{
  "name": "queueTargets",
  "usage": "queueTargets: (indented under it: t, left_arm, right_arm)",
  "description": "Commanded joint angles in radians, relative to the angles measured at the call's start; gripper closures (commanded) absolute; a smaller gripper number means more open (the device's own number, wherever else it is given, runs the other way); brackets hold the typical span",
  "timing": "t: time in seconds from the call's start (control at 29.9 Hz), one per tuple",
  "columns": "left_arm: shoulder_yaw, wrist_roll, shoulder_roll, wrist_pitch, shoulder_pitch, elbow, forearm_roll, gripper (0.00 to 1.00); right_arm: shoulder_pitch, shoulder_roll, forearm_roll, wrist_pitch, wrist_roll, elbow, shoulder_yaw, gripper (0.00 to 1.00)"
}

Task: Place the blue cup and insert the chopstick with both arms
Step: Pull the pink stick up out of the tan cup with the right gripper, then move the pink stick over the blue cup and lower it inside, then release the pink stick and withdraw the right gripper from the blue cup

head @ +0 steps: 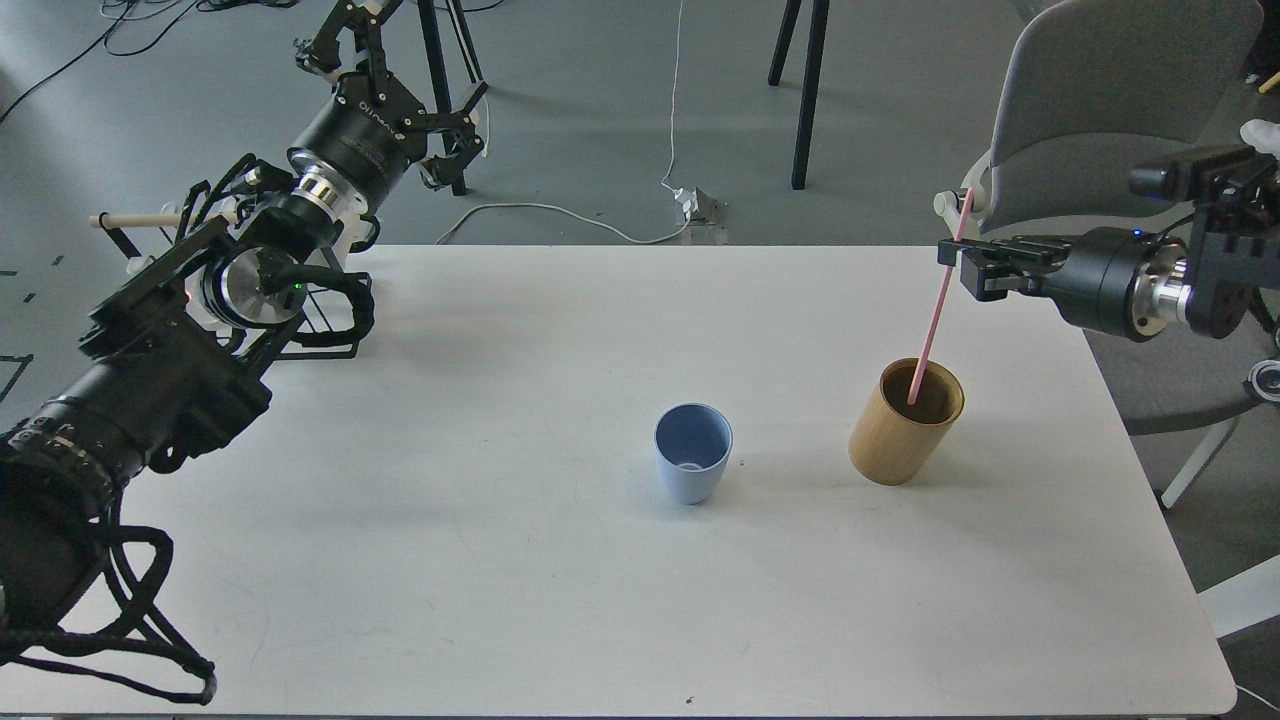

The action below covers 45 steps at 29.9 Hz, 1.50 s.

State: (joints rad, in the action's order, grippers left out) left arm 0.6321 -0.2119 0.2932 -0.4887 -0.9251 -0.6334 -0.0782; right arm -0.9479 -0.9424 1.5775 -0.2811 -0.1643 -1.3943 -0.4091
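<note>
The blue cup (692, 452) stands upright and empty on the white table (500, 560), near the middle. To its right stands a tan bamboo cylinder (905, 422). My right gripper (952, 256) is shut on the pink chopstick (935, 310) near its top and holds it raised, its lower end still inside the cylinder's mouth. My left gripper (400, 50) is open and empty, raised beyond the table's far left corner, away from the cup.
A black wire rack with a cream wooden rod (135, 219) stands at the table's far left, partly behind my left arm. A grey chair (1110, 110) stands behind the table's right corner. Cables and stand legs lie on the floor beyond.
</note>
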Motion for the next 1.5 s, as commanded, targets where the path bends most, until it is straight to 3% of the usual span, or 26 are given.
queueTargets:
  t: [0.0,0.27,0.5,0.7,1.17,1.47]
  left_arm:
    - [0.0,0.0,0.0,0.0,-0.001,0.0,0.0,0.01]
    - [0.0,0.0,0.007,0.0,-0.001,0.0,0.0,0.01]
    - [-0.002,0.0,0.018,0.0,0.0,0.0,0.0,0.01]
    - [-0.002,-0.001,0.018,0.0,0.0,0.001,0.0,0.01]
    - [-0.002,0.0,0.018,0.0,0.002,0.001,0.0,0.01]
    - [-0.002,-0.001,0.018,0.0,0.02,0.001,-0.002,0.01]
  right_arm:
    - [-0.1,-0.013,-0.001,-0.05,0.0,-0.02,-0.001,1.0]
    - [-0.258,0.095,-0.03,-0.13,0.026,-0.003,0.01,1.0]
    - [-0.224,0.347,-0.034,-0.13,0.037,0.115,0.047,1.0]
    - [-0.177,0.441,-0.034,-0.124,0.037,0.126,0.058,1.0]
    - [-0.103,0.547,-0.021,-0.109,0.037,0.166,0.085,0.99]
    - [-0.095,0.544,-0.017,-0.102,0.037,0.201,0.11,0.92]
